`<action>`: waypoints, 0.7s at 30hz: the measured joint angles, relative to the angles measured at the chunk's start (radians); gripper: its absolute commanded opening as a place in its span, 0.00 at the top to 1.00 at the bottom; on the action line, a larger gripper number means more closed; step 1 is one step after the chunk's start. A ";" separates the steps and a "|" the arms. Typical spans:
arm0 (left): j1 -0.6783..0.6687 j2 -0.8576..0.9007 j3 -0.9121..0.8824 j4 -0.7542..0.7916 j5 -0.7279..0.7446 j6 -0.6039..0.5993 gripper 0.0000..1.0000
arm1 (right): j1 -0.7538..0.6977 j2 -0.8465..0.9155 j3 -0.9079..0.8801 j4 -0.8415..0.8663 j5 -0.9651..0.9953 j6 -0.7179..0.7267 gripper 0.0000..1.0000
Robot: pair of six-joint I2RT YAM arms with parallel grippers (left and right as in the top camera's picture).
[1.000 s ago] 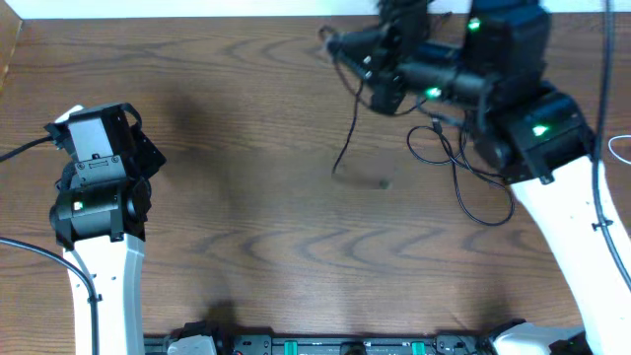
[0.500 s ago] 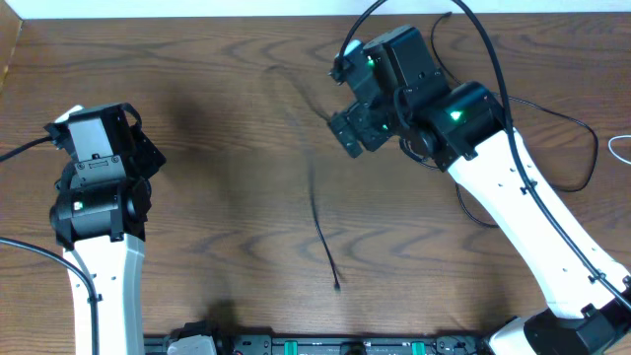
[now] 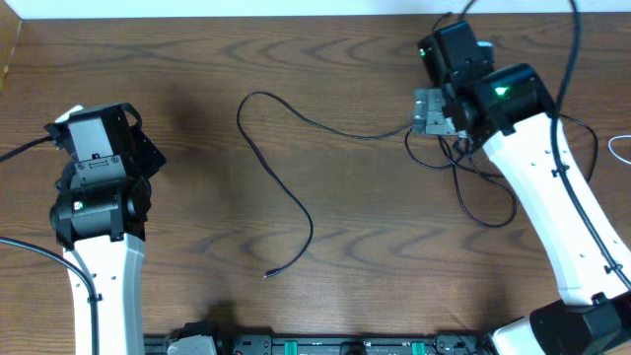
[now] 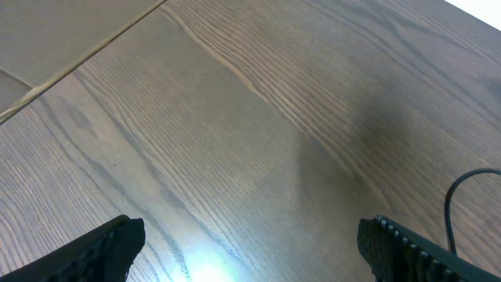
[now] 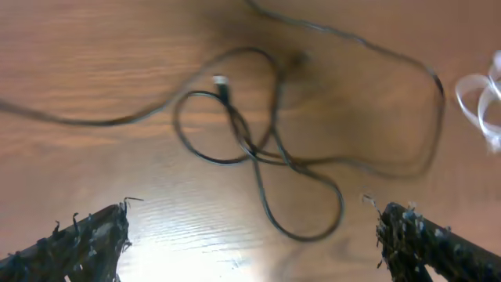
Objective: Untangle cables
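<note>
One long black cable [image 3: 296,197] lies loose across the middle of the table, looping from beside my right gripper [image 3: 430,110] to a free end [image 3: 264,276] near the front. A tangle of black cables [image 3: 463,168] lies under the right arm. In the right wrist view this tangle [image 5: 258,149] sits just ahead of my right gripper [image 5: 254,235], which is open and empty. A white cable [image 5: 481,98] shows at the right edge. My left gripper [image 4: 254,251] hangs open over bare wood at the far left, with a black cable's bend [image 4: 462,196] off to its right.
The wooden table [image 3: 197,59] ends at a pale back edge. A dark equipment strip [image 3: 325,345] runs along the front edge. Thick black robot cables [image 3: 572,39] arc over the back right corner. The left arm [image 3: 94,197] stands at the table's left side.
My right gripper has opened and let go of the long black cable, which now lies spread over the middle. The right arm has swung back right above the tangle. The left arm has not moved.
</note>
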 measured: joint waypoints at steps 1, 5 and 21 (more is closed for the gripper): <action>0.000 0.000 0.000 0.000 0.000 0.000 0.08 | -0.006 0.000 -0.009 -0.001 0.005 0.032 0.01; 0.000 0.000 0.000 0.000 0.000 0.000 0.08 | -0.014 -0.001 -0.067 0.005 0.034 0.179 0.01; 0.000 0.050 0.000 0.003 0.020 0.000 0.08 | -0.014 -0.005 -0.603 0.261 0.212 1.069 0.01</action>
